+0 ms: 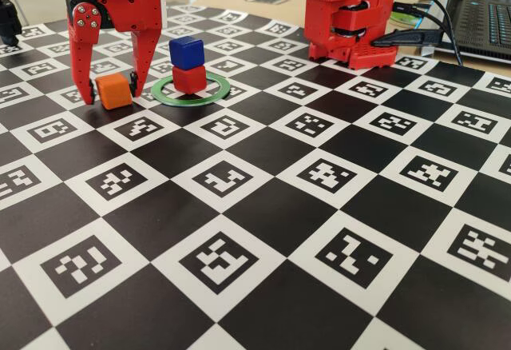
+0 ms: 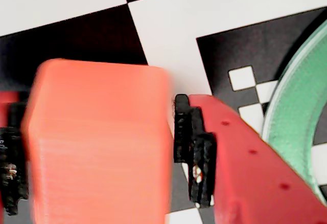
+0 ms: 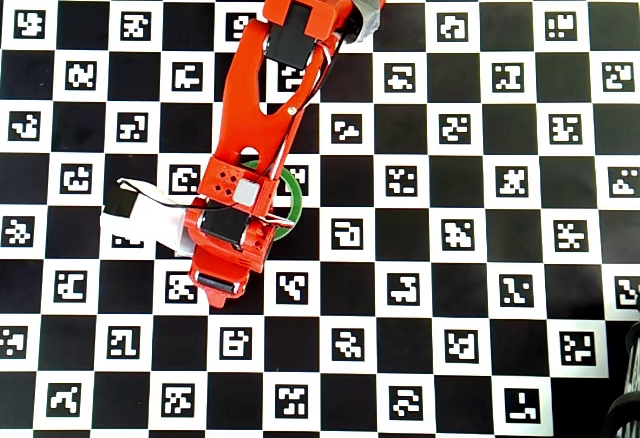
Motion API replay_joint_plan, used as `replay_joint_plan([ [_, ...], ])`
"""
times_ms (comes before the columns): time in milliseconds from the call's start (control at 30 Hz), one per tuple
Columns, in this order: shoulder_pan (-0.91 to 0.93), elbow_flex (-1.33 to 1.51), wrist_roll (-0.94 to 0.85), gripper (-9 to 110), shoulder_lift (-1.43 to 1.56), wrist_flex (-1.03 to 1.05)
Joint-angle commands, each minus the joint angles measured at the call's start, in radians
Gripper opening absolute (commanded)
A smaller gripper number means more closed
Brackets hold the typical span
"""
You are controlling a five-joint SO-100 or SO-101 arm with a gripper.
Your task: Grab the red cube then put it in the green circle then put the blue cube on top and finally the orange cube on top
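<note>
Currently at the third and last stage of the stack. Status, judged from the fixed view: red cube (image 1: 190, 79) seated inside the green circle (image 1: 191, 90), blue cube (image 1: 187, 52) resting squarely on top of it. Remaining: lift the orange cube (image 1: 113, 90), carry it over, set it on the blue cube.

Position of parts on the checkered mat (image 1: 263, 206):
- Green circle and two-cube stack toward the far side, left of centre, in the fixed view, well apart from the arm base (image 1: 349, 18) at the far edge.
- Orange cube on the mat just left of the circle, outside it, not touching the ring.
- Gripper (image 1: 112, 94) lowered straight over the orange cube, one finger on each side, tips close to the mat.

Gripper state: jaws spread, not clamped. Wrist view shows the orange cube (image 2: 99, 142) filling the space between the pads, with a narrow gap visible at the right pad (image 2: 194, 150); contact at the left pad hard to judge.

Overhead view: cubes hidden under the arm (image 3: 260, 118); only an arc of the green circle (image 3: 298, 198) visible.
</note>
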Motion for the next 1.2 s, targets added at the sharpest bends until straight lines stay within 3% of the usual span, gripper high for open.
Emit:
replay_joint_plan([
  [0,-0.012,-0.014,-0.014,11,0.107,0.009],
  [500,0.000,-0.156,-0.104,11,0.364,0.279],
  [867,-0.003,0.052,-0.216,11,0.752,0.431],
  [1167,-0.002,0.310,-0.330,11,0.870,0.345],
])
